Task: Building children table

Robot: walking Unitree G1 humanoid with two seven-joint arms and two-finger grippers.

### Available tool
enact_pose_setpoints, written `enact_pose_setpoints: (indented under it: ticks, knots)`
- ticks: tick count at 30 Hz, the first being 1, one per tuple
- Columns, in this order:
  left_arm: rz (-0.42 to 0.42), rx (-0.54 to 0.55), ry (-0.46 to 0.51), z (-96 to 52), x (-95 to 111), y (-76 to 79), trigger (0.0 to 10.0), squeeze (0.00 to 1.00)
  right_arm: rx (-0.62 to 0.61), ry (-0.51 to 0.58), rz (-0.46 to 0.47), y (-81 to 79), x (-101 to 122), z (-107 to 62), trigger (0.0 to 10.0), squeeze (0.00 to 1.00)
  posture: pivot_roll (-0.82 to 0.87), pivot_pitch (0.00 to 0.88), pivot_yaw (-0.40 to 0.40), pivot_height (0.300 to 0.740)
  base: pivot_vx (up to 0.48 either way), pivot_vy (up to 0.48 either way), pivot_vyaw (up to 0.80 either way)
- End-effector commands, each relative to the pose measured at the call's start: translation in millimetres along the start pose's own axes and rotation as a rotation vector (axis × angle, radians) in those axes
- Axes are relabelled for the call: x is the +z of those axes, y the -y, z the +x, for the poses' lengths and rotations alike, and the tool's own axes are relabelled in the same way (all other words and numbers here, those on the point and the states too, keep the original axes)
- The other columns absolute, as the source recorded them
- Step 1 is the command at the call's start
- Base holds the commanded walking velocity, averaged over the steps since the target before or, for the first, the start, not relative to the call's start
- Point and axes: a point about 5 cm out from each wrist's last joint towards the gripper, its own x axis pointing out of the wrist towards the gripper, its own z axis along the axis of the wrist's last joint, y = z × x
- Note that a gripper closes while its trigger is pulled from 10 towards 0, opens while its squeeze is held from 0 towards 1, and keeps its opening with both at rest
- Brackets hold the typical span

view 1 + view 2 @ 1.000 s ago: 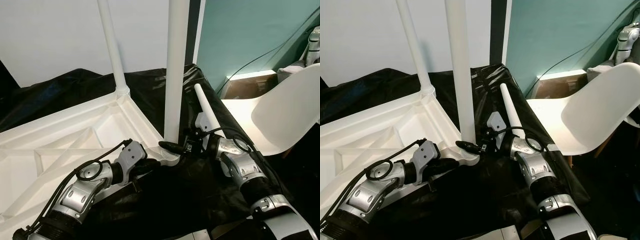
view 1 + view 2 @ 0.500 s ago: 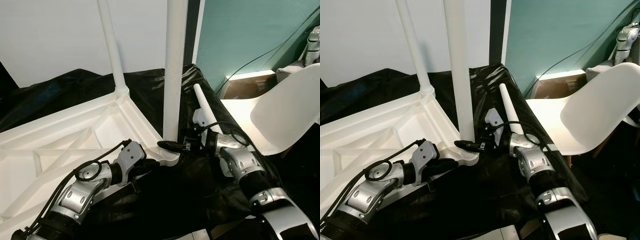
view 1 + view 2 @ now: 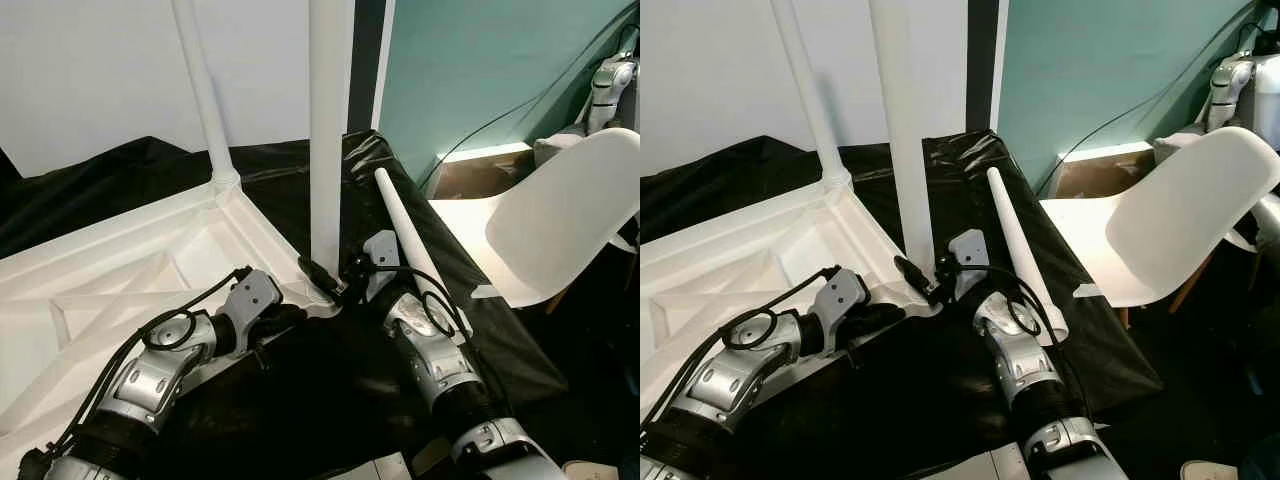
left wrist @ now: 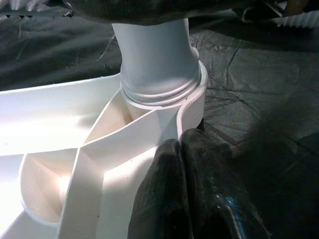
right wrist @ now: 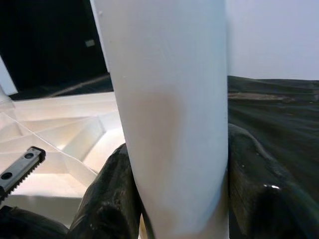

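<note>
Close-up: right gripper [image 5: 174, 199] fingers [image 5: 112, 199] clamp table leg [image 5: 169, 109].

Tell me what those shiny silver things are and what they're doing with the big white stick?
Those are a robot's two arms, seen by cameras on its head. Two more cameras sit on its wrists, looking along its black fingers. An upside-down white table lies on black plastic sheeting. The right gripper squeezes an upright table leg standing in the corner socket. The left gripper, fingers closed together, presses on the table by that socket. A spare leg lies beside the right arm, and a white chair stands nearby.
</note>
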Motion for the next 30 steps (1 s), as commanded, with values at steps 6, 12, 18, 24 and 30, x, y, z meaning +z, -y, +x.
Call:
enact_pose_setpoints:
  ticks: [6,12,18,24,30]
  knots:
    - [-0.068,-0.19,-0.033,9.7,-21,33.8,10.0,0.0,-0.028,-0.053,-0.012,16.7,1,0.8,10.0,1.0,0.07,0.0,-0.033,0.74,0.0,0.0,0.0]
    - [-0.072,-0.187,-0.032,11.2,-21,34.5,10.0,0.0,0.126,-0.082,-0.05,20.9,3,0.4,10.0,0.0,0.07,0.0,-0.033,0.74,0.0,0.0,0.0]
    - [-0.073,-0.191,-0.03,12.5,-21,34.5,10.0,0.0,0.41,-0.152,-0.075,37.5,8,-12.3,10.0,0.0,0.06,0.0,-0.031,0.74,0.0,0.0,0.0]
    - [-0.071,-0.191,-0.031,12.6,-20,34.3,10.0,0.0,0.497,-0.138,-0.066,47.5,20,-8.7,0.0,0.0,0.06,0.0,-0.031,0.74,0.0,0.0,0.0]
    - [-0.071,-0.188,-0.027,12.7,-20,34.5,10.0,0.0,0.499,-0.128,-0.068,49.8,23,-3.2,0.0,0.0,0.06,0.0,-0.032,0.74,0.0,0.0,0.0]
